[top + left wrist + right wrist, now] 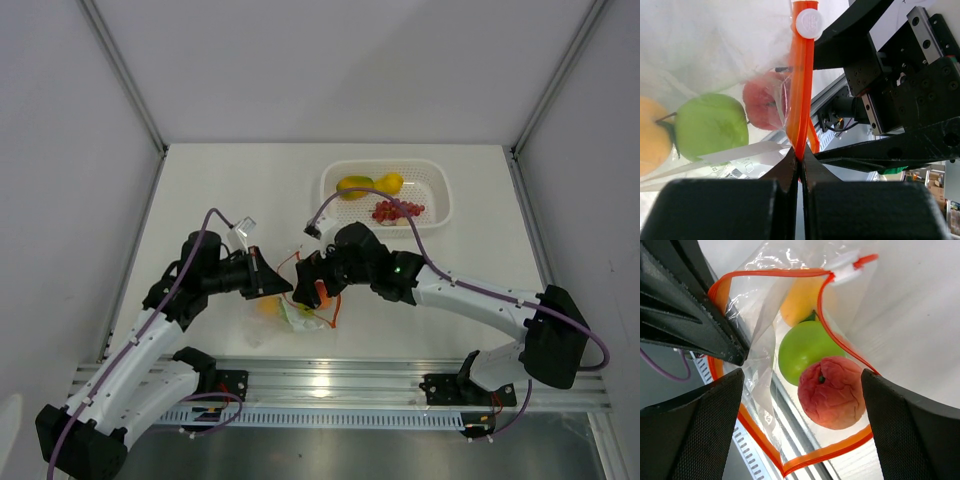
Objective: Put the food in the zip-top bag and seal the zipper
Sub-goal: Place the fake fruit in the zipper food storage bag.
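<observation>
The clear zip-top bag (293,316) hangs near the table's front edge, its mouth held wide. My left gripper (801,156) is shut on the orange zipper (801,85) strip, below the white slider (809,22). My right gripper (801,375) is open over the bag's mouth, its pads (695,430) on either side of a reddish peach (832,392) and not touching it. The peach lies inside the zipper (840,452) loop beside a green apple (802,352) and an orange-yellow fruit (799,302). In the top view both grippers (283,285) (312,280) meet above the bag.
A white perforated basket (435,180) stands at the back right, holding an orange-yellow mango (355,186), a yellow piece (391,182) and a dark red grape bunch (397,209). A metal rail (340,385) runs along the near edge below the bag.
</observation>
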Motion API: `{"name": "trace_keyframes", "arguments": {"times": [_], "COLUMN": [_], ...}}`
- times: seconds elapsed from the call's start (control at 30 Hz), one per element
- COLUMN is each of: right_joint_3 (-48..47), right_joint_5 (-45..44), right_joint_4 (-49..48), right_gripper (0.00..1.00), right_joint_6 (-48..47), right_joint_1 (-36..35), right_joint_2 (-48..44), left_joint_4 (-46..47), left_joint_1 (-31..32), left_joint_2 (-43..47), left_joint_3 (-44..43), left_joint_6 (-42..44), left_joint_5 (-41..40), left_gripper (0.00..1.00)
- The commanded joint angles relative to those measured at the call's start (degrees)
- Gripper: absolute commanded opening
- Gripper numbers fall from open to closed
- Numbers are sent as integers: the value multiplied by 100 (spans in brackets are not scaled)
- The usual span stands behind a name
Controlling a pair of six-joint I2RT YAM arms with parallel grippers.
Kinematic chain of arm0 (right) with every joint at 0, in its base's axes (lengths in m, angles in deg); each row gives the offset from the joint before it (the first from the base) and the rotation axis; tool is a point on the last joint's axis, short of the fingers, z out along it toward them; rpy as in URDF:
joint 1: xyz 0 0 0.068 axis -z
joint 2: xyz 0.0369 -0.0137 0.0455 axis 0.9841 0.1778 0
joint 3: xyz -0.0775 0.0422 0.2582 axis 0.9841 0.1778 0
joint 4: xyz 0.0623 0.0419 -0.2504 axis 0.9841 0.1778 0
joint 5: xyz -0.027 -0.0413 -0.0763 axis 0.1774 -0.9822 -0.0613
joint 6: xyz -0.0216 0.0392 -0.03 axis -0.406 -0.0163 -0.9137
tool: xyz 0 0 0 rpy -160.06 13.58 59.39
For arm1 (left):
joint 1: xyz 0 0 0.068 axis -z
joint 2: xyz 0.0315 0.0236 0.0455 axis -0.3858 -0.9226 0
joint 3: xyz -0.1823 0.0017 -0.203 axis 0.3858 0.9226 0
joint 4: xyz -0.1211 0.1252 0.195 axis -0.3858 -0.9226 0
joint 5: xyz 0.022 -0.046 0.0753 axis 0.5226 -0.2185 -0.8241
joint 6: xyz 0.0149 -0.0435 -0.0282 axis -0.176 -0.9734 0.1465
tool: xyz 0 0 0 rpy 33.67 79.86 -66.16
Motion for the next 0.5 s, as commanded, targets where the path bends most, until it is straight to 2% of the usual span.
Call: {"name": "trace_keyframes", "arguments": {"times": [0.0,0.3,0.47], "right_joint_3": [-250,-329,-724], "right_joint_5": [-367,-833,-1719], "right_joint_4": [-72,104,717], "right_gripper": [100,99,99], "right_joint_6": [41,23,137], "right_joint_1": [-40,-40,-23], "right_joint_2": [-55,-441,-442], "left_joint_4": [60,95,78], "left_joint_1": [-42,-42,-42], "left_joint_2": [79,79,96], "left_joint_3": [-237,-175,-245], "left_joint_6": [-91,-100,-109], "left_joint_5": [161,153,153], "left_gripper": [1,1,1]}}
